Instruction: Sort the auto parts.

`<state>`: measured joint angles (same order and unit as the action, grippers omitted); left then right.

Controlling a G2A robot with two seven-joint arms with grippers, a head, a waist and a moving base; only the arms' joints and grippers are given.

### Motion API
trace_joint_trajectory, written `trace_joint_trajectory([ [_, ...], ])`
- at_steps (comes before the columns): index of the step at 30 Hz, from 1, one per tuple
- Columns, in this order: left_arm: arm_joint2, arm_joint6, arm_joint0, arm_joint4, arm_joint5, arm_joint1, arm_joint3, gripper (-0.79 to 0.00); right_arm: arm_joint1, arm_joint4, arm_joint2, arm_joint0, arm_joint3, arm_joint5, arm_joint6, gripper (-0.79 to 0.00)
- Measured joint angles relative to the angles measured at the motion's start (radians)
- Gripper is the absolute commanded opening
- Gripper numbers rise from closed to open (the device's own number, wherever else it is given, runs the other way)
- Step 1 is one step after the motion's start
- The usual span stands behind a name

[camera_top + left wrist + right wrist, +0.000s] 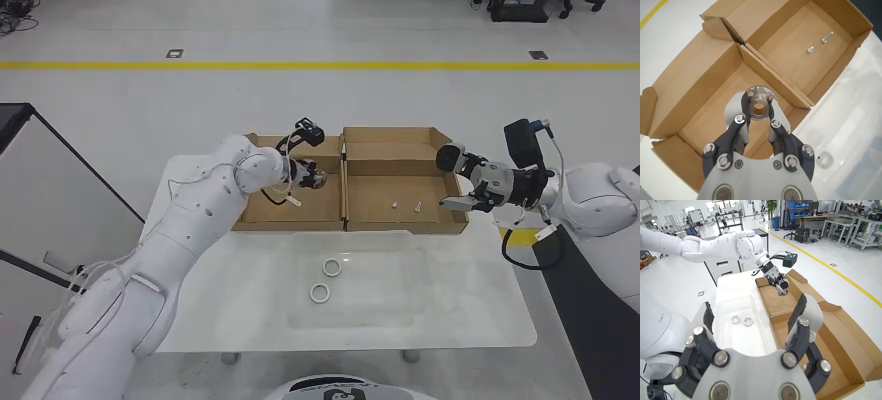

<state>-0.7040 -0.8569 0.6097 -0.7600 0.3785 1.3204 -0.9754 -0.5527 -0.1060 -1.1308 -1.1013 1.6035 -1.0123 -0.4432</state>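
Note:
My left gripper [758,106] is shut on a metal flanged hub [758,111] and holds it above the floor of the left cardboard box [696,98]. From above, this gripper [316,180] hangs over the box's right half [262,213]. The right wrist view shows the hub [783,293] well above that box's floor. My right gripper [462,200] stands open with nothing in it, at the right rim of the right cardboard box [390,165]; its ribbed pads [797,309] are far apart. Two small metal parts [396,205] [417,209] lie in the right box.
Two white metal rings [331,266] [319,293] lie on the white table [480,320] in front of the boxes, inside a shallow clear tray [400,300]. In the left wrist view, one ring [825,160] appears beside my left gripper's base. The two boxes stand side by side and touch.

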Motion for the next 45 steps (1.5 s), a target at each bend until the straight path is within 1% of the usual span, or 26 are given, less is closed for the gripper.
trace_joint_trajectory([
  [6, 0.08, 0.034, -0.028, -0.056, 0.008, 0.043, 0.086, -0.785, 0.0, 0.0, 0.0, 0.0, 0.0, 0.0, 0.0, 0.0],
  [10, 0.134, 0.058, -0.044, -0.089, 0.011, 0.077, 0.145, -0.785, 0.0, 0.0, 0.0, 0.0, 0.0, 0.0, 0.0, 0.0],
  [16, 0.192, 0.095, -0.058, -0.113, 0.016, 0.128, 0.236, -0.785, 0.0, 0.0, 0.0, 0.0, 0.0, 0.0, 0.0, 0.0],
  [25, 0.244, 0.151, -0.089, -0.166, 0.021, 0.191, 0.363, -0.785, 0.0, 0.0, 0.0, 0.0, 0.0, 0.0, 0.0, 0.0],
  [33, 0.267, 0.189, -0.102, -0.193, 0.019, 0.236, 0.443, -0.785, 0.0, 0.0, 0.0, 0.0, 0.0, 0.0, 0.0, 0.0],
  [34, 0.269, 0.192, -0.103, -0.197, 0.018, 0.242, 0.454, -0.727, 0.0, 0.0, 0.0, 0.0, 0.0, 0.0, 0.0, 0.0],
  [35, 0.271, 0.195, -0.104, -0.2, 0.017, 0.246, 0.463, -0.573, 0.0, 0.0, 0.0, 0.0, 0.0, 0.0, 0.0, 0.0],
  [36, 0.272, 0.198, -0.105, -0.203, 0.018, 0.25, 0.471, -0.471, 0.0, 0.0, 0.0, 0.0, 0.0, 0.0, 0.0, 0.0],
  [38, 0.274, 0.202, -0.108, -0.205, 0.022, 0.259, 0.489, -0.409, 0.0, 0.0, 0.0, 0.0, 0.0, 0.0, 0.0, 0.0],
  [39, 0.274, 0.204, -0.109, -0.206, 0.023, 0.262, 0.497, -0.357, 0.0, 0.0, 0.0, 0.0, 0.0, 0.0, 0.0, 0.0],
  [40, 0.273, 0.206, -0.112, -0.206, 0.025, 0.266, 0.506, -0.246, 0.0, 0.0, 0.0, 0.0, 0.0, 0.0, 0.0, 0.0],
  [41, 0.272, 0.208, -0.114, -0.207, 0.027, 0.269, 0.514, -0.191, 0.0, 0.0, 0.0, 0.0, 0.0, 0.0, 0.0, 0.0],
  [42, 0.272, 0.21, -0.116, -0.208, 0.028, 0.271, 0.52, -0.175, 0.0, 0.0, 0.0, 0.0, 0.0, 0.0, 0.0, 0.0],
  [44, 0.269, 0.216, -0.121, -0.21, 0.03, 0.276, 0.535, -0.172, 0.0, 0.0, 0.0, 0.0, 0.0, 0.0, 0.0, 0.0],
  [45, 0.267, 0.219, -0.124, -0.21, 0.03, 0.278, 0.54, -0.151, 0.0, 0.0, 0.0, 0.0, 0.0, 0.0, 0.0, 0.0],
])
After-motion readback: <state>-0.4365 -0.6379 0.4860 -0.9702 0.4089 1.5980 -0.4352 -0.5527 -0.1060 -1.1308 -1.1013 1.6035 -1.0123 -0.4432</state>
